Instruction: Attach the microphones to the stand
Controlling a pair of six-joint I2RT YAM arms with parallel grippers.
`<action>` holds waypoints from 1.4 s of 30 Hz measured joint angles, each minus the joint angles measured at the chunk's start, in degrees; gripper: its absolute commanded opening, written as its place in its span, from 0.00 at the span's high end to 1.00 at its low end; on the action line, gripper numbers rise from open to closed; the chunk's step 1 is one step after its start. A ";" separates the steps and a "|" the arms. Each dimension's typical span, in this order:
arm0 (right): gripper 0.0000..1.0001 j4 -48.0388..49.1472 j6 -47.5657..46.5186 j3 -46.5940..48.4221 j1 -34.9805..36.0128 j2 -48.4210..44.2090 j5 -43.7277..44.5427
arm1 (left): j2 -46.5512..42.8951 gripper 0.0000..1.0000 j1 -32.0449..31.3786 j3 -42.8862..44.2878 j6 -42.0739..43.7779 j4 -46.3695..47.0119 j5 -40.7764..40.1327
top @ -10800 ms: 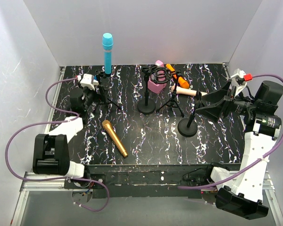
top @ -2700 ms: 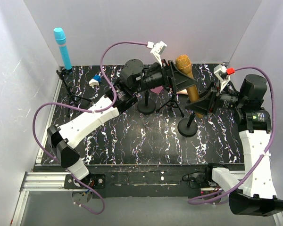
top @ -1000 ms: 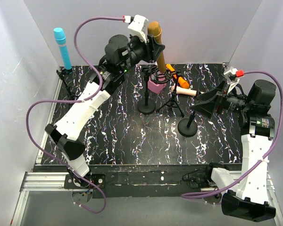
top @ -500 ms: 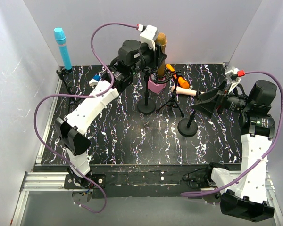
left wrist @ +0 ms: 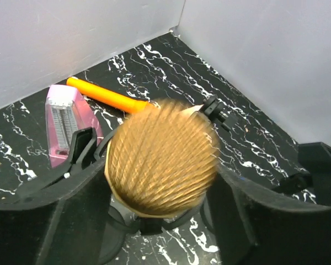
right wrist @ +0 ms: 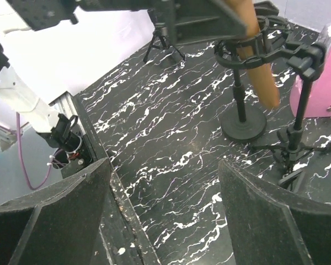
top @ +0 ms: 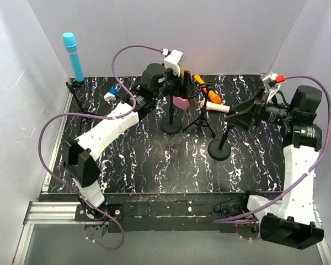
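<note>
One gold microphone [left wrist: 161, 160] is seating in the ring mount [right wrist: 229, 55] between left fingers [left wrist: 55, 221], grip unclear; right fingers [right wrist: 49, 215] are hanging spread, empty. Next: probably lifting straight clear.

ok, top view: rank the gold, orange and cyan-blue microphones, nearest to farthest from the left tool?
1. Gold microphone, between the left tool fingers.
2. Orange microphone, just to its right, at the back.
3. Cyan-blue microphone, upright at the far left corner.
</note>
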 measured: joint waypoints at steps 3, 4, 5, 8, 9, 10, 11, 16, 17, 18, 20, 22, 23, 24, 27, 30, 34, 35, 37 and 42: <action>0.15 -2.56 -3.54 3.85 0.04 4.02 0.35 | -2.03 0.11 0.00 -0.74 -1.16 -0.72 -0.33; 0.15 -3.56 -4.94 5.20 0.09 5.38 0.61 | -2.58 0.08 0.00 -0.74 -1.57 -0.81 -0.52; 0.15 -4.72 -6.43 6.71 0.28 6.71 0.85 | -3.15 0.06 0.00 -0.74 -1.90 -0.83 -0.90; 0.14 -8.72 -11.91 11.32 1.55 10.62 2.23 | -5.11 0.02 0.00 -0.76 -2.80 -1.36 -1.95; 0.13 -10.29 -14.38 12.76 2.25 11.82 2.71 | -5.88 0.02 0.00 -0.81 -2.95 -1.68 -2.47; 0.13 -12.22 -17.79 14.43 3.21 13.27 3.30 | -6.78 0.02 0.02 -1.05 -3.10 -2.14 -2.99; 0.13 -13.57 -20.70 15.52 3.91 14.32 3.74 | -7.93 0.02 0.04 -1.66 -3.15 -2.38 -3.48; 0.10 -15.13 -31.89 16.09 5.44 16.98 5.09 | -19.67 0.02 0.11 -12.02 -3.91 -3.04 -5.86; 0.10 -13.99 -33.22 15.61 5.49 17.14 5.33 | -23.52 0.02 0.17 -15.76 -4.44 -2.51 -6.56; 0.10 -12.92 -34.45 15.10 5.70 17.25 5.62 | -27.26 0.02 0.22 -18.99 -5.07 -2.67 -7.19; 0.11 -10.80 -36.41 14.47 6.16 17.86 6.03 | -34.47 0.02 0.39 -25.14 -6.58 -2.54 -8.02; 0.12 -8.92 -37.77 14.45 7.13 19.30 6.40 | -40.96 0.02 0.48 -30.62 -8.26 -2.43 -8.59; 0.12 -8.02 -38.27 14.45 7.67 20.24 6.64 | -44.35 0.02 0.52 -33.77 -9.33 -2.01 -8.70; 0.12 -7.19 -38.62 14.47 8.22 21.35 6.88 | -47.63 0.02 0.57 -36.96 -10.51 -1.97 -8.72; 0.12 -5.20 -39.54 14.78 9.64 24.81 8.24 | -56.24 0.02 0.61 -46.03 -13.92 -2.25 -8.68; 0.13 -4.35 -39.71 16.59 10.56 28.85 9.42 | -62.71 0.02 0.61 -53.11 -17.35 -3.50 -8.68; 0.13 -2.62 -39.41 19.80 11.96 33.44 9.92 | -67.52 0.02 0.61 -58.05 -21.03 -4.35 -8.70; 0.14 -1.97 -39.30 20.04 12.37 34.14 10.10 | -68.13 0.02 0.61 -58.53 -21.70 -4.57 -8.70; 0.14 -1.09 -39.23 20.11 13.18 35.19 10.19 | -68.74 0.02 0.61 -59.06 -22.71 -4.57 -8.70; 0.18 1.03 -39.08 20.11 14.45 37.59 10.05 | -67.58 0.02 0.61 -59.08 -24.26 -3.76 -8.44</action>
